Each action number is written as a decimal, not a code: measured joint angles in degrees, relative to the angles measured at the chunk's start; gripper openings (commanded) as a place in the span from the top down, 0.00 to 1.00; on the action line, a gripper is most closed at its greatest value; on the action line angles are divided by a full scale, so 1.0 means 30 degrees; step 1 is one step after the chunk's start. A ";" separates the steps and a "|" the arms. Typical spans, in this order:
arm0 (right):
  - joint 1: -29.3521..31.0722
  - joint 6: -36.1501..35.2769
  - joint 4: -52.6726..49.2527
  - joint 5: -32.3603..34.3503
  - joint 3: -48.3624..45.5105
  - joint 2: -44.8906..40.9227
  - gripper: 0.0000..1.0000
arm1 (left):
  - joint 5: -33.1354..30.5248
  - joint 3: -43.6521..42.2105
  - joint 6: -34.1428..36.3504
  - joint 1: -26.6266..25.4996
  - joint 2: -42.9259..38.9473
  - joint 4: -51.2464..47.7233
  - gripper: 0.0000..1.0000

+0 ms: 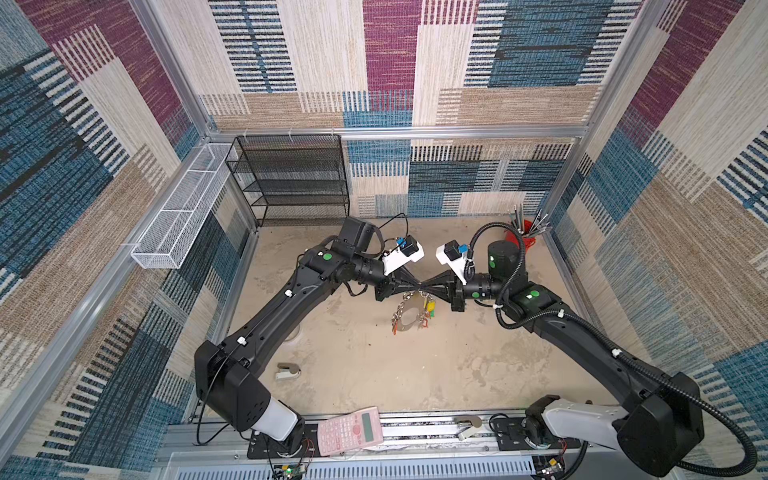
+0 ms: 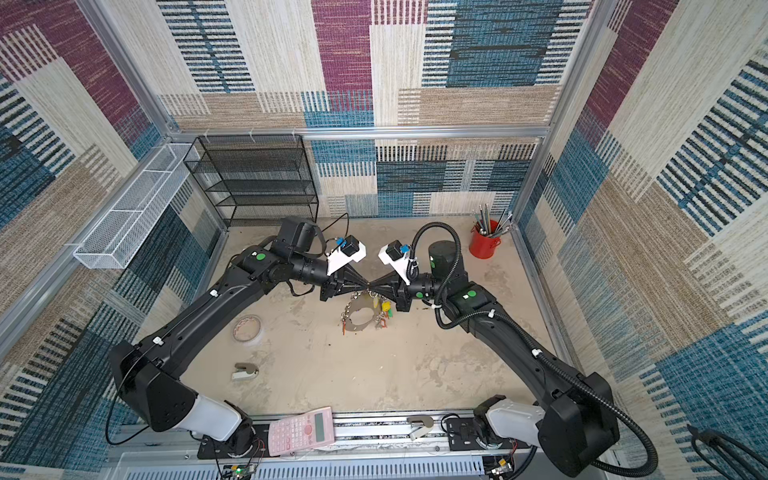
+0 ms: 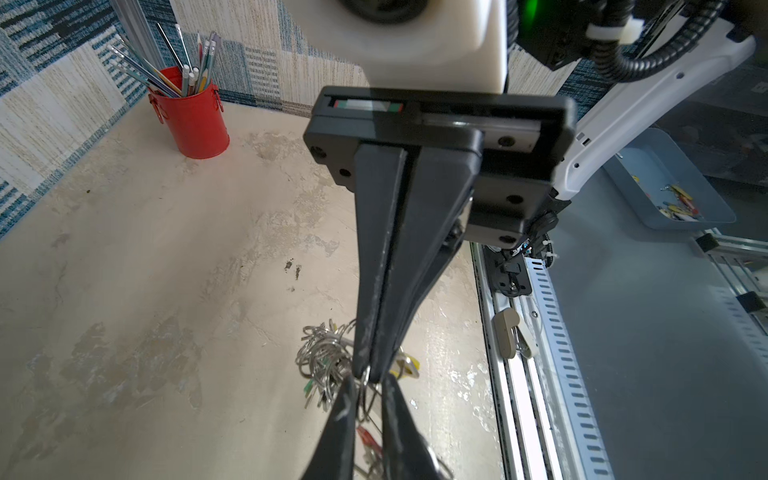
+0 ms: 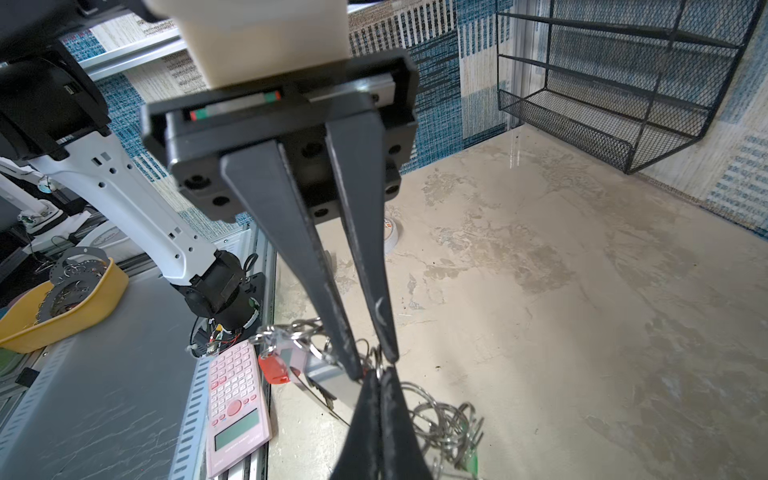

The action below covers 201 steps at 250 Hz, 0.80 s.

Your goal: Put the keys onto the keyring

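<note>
Closest to the lens, at the bottom centre of the left wrist view, the left gripper (image 3: 370, 386) holds its two dark fingers narrowly apart with a thin silver ring (image 3: 365, 380) in the gap; whether the pads bear on it I cannot tell. Meeting it tip to tip from above in that frame, the right gripper (image 3: 374, 365) is closed tight, fingers pressed together, though which fine ring it pinches is too small to make out. The keys (image 1: 431, 306) dangle just below that meeting point, slightly right of centre in both top views, marked by their yellow tag (image 3: 409, 365). The keyring (image 4: 332, 386) hangs tilted beneath the tips, lower centre of the right wrist view, a red tag (image 4: 274, 370) beside it; whether its lower edge touches the table (image 1: 374, 365) is unclear. By their look the keys are light, hard and slick, free to swing and twist, so the hold belongs on the rim of their small ring, pinched flat, not on the tag or a blade. The keyring seems stiff, flat and heavier with its load; a bare stretch of band near the mouth of the C looks the best grip, leaving that opening clear.
</note>
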 measured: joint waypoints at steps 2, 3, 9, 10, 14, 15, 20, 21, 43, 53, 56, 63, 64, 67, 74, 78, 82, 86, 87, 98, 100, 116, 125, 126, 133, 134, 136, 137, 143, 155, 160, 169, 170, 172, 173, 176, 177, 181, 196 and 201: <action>0.0000 0.0000 0.0000 -0.0007 0.0000 0.0000 1.00 | 0.0000 0.0000 0.0015 0.0000 0.0000 -0.0015 0.87; 0.0000 0.0000 0.0000 -0.0007 0.0000 0.0000 1.00 | -0.0007 0.0000 0.0015 0.0000 0.0000 -0.0022 0.87; 0.0000 0.0000 0.0000 -0.0007 0.0000 0.0000 1.00 | -0.0015 0.0000 0.0029 -0.0007 0.0007 -0.0044 0.89; 0.0000 0.0000 0.0000 -0.0007 0.0000 0.0000 1.00 | -0.0022 0.0000 0.0029 -0.0007 0.0007 -0.0044 0.89; 0.0000 0.0000 0.0000 -0.0007 0.0000 0.0000 1.00 | -0.0029 0.0000 0.0029 -0.0015 0.0015 -0.0044 0.89; 0.0000 0.0000 0.0000 -0.0007 0.0000 0.0000 1.00 | -0.0029 0.0000 0.0029 -0.0015 0.0015 -0.0044 0.89; -0.0007 0.0000 -0.0007 -0.0007 0.0000 0.0000 1.00 | -0.0029 0.0000 0.0036 -0.0022 0.0015 -0.0058 0.90; -0.0007 0.0000 -0.0007 -0.0007 0.0000 0.0000 1.00 | -0.0029 0.0000 0.0036 -0.0022 0.0015 -0.0058 0.90; -0.0015 0.0000 -0.0015 0.0015 0.0000 0.0000 1.00 | -0.0029 0.0000 0.0058 -0.0022 0.0022 -0.0131 0.94; -0.0022 0.0000 -0.0044 -0.0015 -0.0007 0.0000 1.00 | -0.0102 0.0000 0.0051 -0.0022 0.0022 -0.0153 0.96; -0.0022 0.0000 -0.0051 -0.0058 -0.0007 -0.0007 1.00 | -0.0160 0.0000 0.0051 -0.0015 0.0022 -0.0124 0.96; -0.0022 0.0000 -0.0051 -0.0015 -0.0007 -0.0007 1.00 | -0.0182 0.0000 0.0051 -0.0015 0.0029 -0.0117 0.97; -0.0022 0.0000 -0.0051 -0.0015 -0.0007 -0.0007 1.00 | -0.0182 0.0000 0.0051 -0.0007 0.0036 -0.0117 0.98; -0.0022 0.0000 -0.0066 -0.0036 -0.0007 -0.0007 1.00 | -0.0182 0.0000 0.0051 -0.0007 0.0044 -0.0124 0.98; -0.0022 0.0000 -0.0095 -0.0058 -0.0007 -0.0007 1.00 | -0.0219 0.0000 0.0051 -0.0015 0.0066 -0.0131 0.99; -0.0022 0.0000 -0.0117 -0.0051 -0.0007 -0.0007 1.00 | -0.0219 0.0000 0.0051 -0.0015 0.0066 -0.0131 0.99; -0.0022 0.0000 -0.0138 -0.0044 -0.0007 -0.0007 1.00 | -0.0211 0.0000 0.0051 -0.0015 0.0080 -0.0131 1.00; -0.0022 0.0000 -0.0146 -0.0036 -0.0007 -0.0007 1.00 | -0.0204 0.0000 0.0051 -0.0015 0.0095 -0.0131 1.00; -0.0022 0.0000 -0.0146 -0.0036 -0.0007 -0.0007 1.00 | -0.0197 0.0000 0.0051 -0.0015 0.0095 -0.0131 1.00; -0.0022 0.0000 -0.0168 -0.0022 -0.0015 -0.0007 1.00 | -0.0189 0.0000 0.0051 -0.0022 0.0117 -0.0138 1.00; -0.0022 0.0000 -0.0168 -0.0022 -0.0015 -0.0007 1.00 | -0.0189 0.0000 0.0051 -0.0029 0.0124 -0.0138 1.00; -0.0029 0.0000 -0.0182 -0.0022 -0.0022 -0.0007 1.00 | -0.0197 0.0007 0.0051 -0.0058 0.0153 -0.0146 1.00; -0.0029 0.0007 -0.0233 -0.0015 -0.0022 -0.0007 1.00 | -0.0197 0.0007 0.0051 -0.0080 0.0182 -0.0153 1.00; -0.0029 0.0007 -0.0248 -0.0007 -0.0022 -0.0007 1.00 | -0.0197 0.0007 0.0051 -0.0080 0.0182 -0.0153 1.00; -0.0044 0.0007 -0.0313 -0.0007 -0.0022 -0.0007 1.00 | -0.0204 0.0036 0.0051 -0.0109 0.0219 -0.0197 1.00; -0.0044 0.0007 -0.0321 -0.0007 -0.0022 -0.0007 1.00 | -0.0211 0.0036 0.0051 -0.0109 0.0226 -0.0204 1.00; -0.0044 0.0007 -0.0335 -0.0007 -0.0029 -0.0007 1.00 | -0.0219 0.0044 0.0051 -0.0117 0.0240 -0.0219 1.00; -0.0044 0.0007 -0.0342 -0.0007 -0.0029 -0.0007 1.00 | -0.0226 0.0051 0.0051 -0.0117 0.0240 -0.0219 1.00; -0.0044 0.0007 -0.0393 0.0000 -0.0036 -0.0007 1.00 | -0.0262 0.0073 0.0058 -0.0138 0.0270 -0.0277 1.00; -0.0044 0.0022 -0.0474 0.0000 -0.0036 -0.0007 1.00 | -0.0321 0.0109 0.0058 -0.0189 0.0328 -0.0401 1.00; -0.0044 0.0051 -0.0525 0.0000 -0.0036 -0.0007 1.00 | -0.0335 0.0131 0.0073 -0.0204 0.0350 -0.0430 1.00; -0.0044 0.0073 -0.0590 0.0015 -0.0036 -0.0007 1.00 | -0.0364 0.0168 0.0095 -0.0233 0.0408 -0.0481 1.00; -0.0044 0.0073 -0.0597 0.0022 -0.0036 -0.0007 1.00 | -0.0372 0.0175 0.0095 -0.0233 0.0415 -0.0488 1.00; -0.0044 0.0073 -0.0605 0.0022 -0.0036 -0.0007 1.00 | -0.0379 0.0182 0.0095 -0.0233 0.0430 -0.0503 1.00; -0.0044 0.0073 -0.0612 0.0029 -0.0044 -0.0007 1.00 | -0.0379 0.0182 0.0095 -0.0240 0.0430 -0.0503 1.00; -0.0044 0.0073 -0.0627 0.0044 -0.0044 -0.0007 1.00 | -0.0401 0.0189 0.0095 -0.0248 0.0452 -0.0510 1.00; -0.0044 0.0073 -0.0634 0.0058 -0.0044 -0.0007 1.00 | -0.0408 0.0189 0.0095 -0.0255 0.0459 -0.0510 1.00; -0.0051 0.0073 -0.0663 0.0087 -0.0058 -0.0007 1.00 | -0.0444 0.0197 0.0095 -0.0270 0.0474 -0.0517 1.00; -0.0051 0.0087 -0.0765 0.0124 -0.0080 -0.0007 1.00 | -0.0510 0.0197 0.0058 -0.0306 0.0495 -0.0539 1.00; -0.0051 0.0109 -0.0787 0.0160 -0.0087 -0.0022 0.99 | -0.0546 0.0189 0.0007 -0.0321 0.0495 -0.0539 1.00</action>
